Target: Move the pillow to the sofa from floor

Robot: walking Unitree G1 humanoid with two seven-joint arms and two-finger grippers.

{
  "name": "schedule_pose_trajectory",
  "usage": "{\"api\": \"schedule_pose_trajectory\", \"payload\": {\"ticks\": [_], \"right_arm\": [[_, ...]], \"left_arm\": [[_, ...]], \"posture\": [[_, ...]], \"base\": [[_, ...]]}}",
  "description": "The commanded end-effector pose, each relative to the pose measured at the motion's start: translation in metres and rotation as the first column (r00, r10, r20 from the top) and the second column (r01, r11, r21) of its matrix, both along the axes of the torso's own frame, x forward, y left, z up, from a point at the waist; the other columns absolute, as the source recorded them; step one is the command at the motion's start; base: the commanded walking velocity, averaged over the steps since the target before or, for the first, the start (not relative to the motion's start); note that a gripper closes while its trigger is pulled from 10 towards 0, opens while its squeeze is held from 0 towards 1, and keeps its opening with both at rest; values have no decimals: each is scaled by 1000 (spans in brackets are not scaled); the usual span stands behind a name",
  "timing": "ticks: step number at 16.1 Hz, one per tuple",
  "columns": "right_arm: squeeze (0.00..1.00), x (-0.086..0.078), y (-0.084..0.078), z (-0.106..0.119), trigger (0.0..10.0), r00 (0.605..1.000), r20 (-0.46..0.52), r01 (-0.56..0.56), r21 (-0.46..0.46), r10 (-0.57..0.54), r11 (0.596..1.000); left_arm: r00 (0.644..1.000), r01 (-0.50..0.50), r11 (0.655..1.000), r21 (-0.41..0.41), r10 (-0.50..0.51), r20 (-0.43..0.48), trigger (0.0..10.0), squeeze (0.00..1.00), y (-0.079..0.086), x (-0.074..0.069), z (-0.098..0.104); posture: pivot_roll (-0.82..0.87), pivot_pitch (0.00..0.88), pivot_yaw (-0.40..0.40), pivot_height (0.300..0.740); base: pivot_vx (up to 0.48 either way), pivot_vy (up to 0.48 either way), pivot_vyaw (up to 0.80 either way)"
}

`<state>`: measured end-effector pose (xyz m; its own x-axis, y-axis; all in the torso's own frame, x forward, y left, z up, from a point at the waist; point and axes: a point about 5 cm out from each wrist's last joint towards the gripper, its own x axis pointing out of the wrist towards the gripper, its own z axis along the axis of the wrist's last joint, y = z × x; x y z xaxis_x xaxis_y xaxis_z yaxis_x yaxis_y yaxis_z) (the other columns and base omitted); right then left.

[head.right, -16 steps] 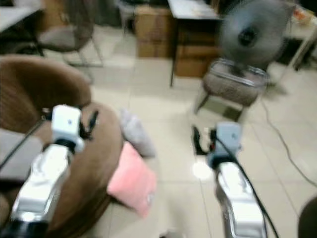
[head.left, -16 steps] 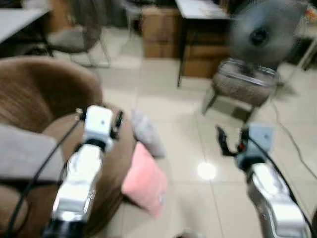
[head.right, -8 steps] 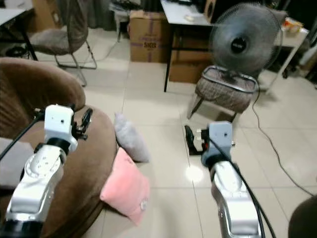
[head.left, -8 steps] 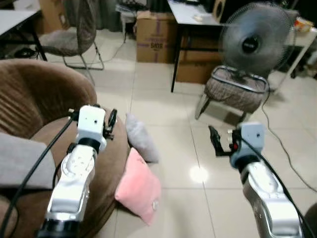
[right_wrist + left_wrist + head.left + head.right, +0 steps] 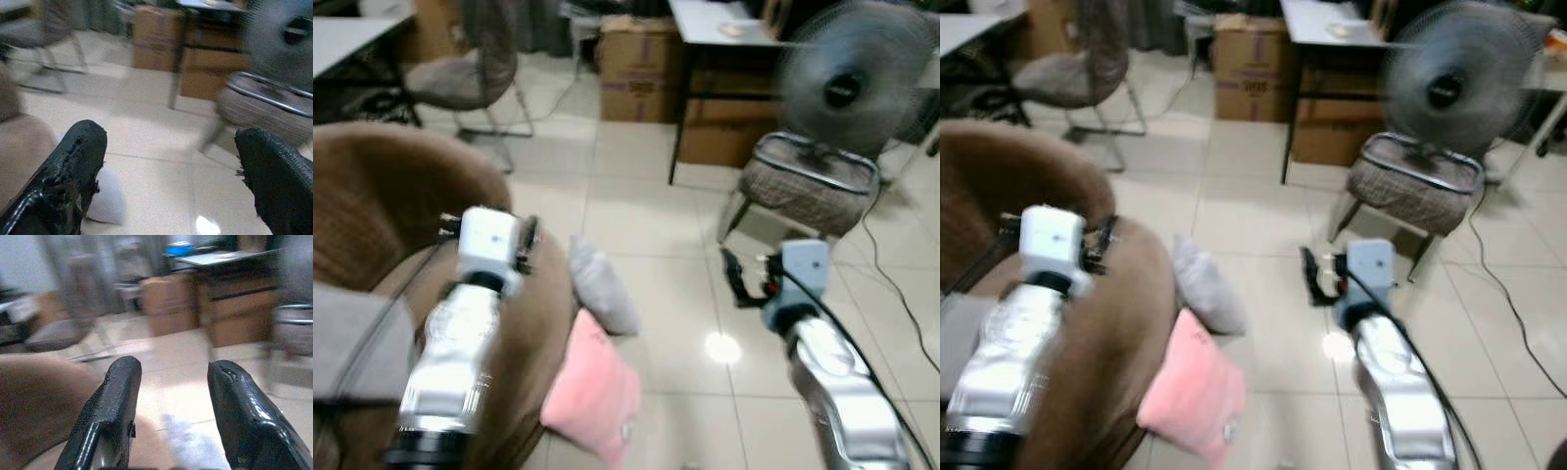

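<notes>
Against the picture from half a second ago the whole scene has slid a little and gone soft with blur, so the camera has moved; the pillows lie as they did against the sofa; the left gripper hangs over the brown sofa with its fingers spread and nothing between them; the right gripper is held out over the floor beyond the sofa's front edge, its fingers also wide apart and empty; the pink pillow leans on the floor against the sofa's front, and a grey pillow lies on the floor just beyond it, touching the sofa's edge; the floor is pale glossy tile with a bright reflection near the right arm; farther from the sofa stand a fabric-covered chair with a standing fan at it, a dark-legged table, cardboard boxes and another chair; the right wrist view catches the grey pillow beside one finger, which the head views cannot show so closely.
</notes>
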<state>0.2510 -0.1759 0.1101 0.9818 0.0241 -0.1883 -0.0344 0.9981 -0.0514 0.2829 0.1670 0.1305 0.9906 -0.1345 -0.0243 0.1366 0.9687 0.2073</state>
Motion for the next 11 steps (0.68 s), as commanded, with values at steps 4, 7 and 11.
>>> {"api": "schedule_pose_trajectory", "payload": {"ticks": [4,7,11], "right_arm": [[0,-2,1,6,10000,999,32,22,22,-23,1000],[0,-3,1,4,10000,999,27,20,21,-21,1000],[0,-2,1,2,10000,1000,28,15,18,-15,1000]], "left_arm": [[999,29,999,19,-29,17,10000,0,0,5,5],[999,38,999,28,-38,-3,10000,0,-1,5,0],[1000,11,999,39,-11,-9,10000,0,6,4,-3]], "posture": [[-3,0,-11,740],[-8,0,-5,721],[-1,0,-10,691]], "base": [[0,0,0],[0,0,0],[0,0,0]]}}
